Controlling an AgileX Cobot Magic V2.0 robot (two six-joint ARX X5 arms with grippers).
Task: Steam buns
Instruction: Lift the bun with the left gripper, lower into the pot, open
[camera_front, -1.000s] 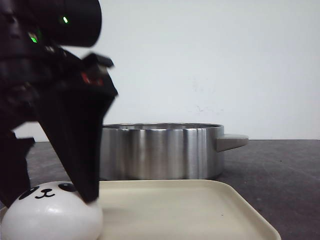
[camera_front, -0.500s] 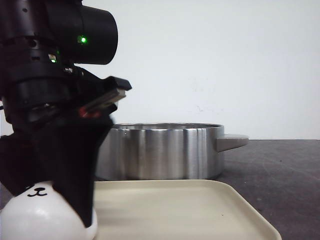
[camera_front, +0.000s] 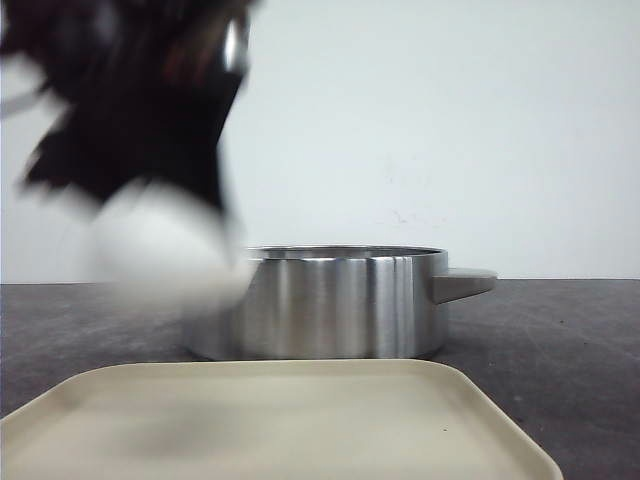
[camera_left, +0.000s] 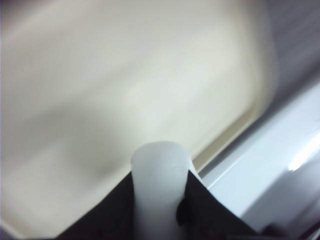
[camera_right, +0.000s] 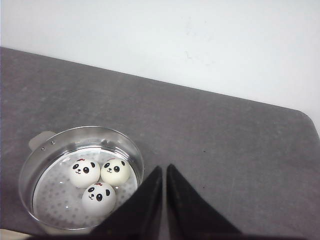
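My left gripper is shut on a white panda bun, blurred by motion, held in the air above the cream tray and left of the steel steamer pot. In the left wrist view the bun is squeezed between the black fingers over the tray. In the right wrist view three panda buns lie inside the pot on its perforated plate. My right gripper is shut and empty, high above the table beside the pot.
The pot has a short handle pointing right. The dark grey table ends at a white wall behind the pot.
My left gripper closed on the bun on the tray's left end and lifted it up off the tray, toward the pot. The tray now holds no bun.
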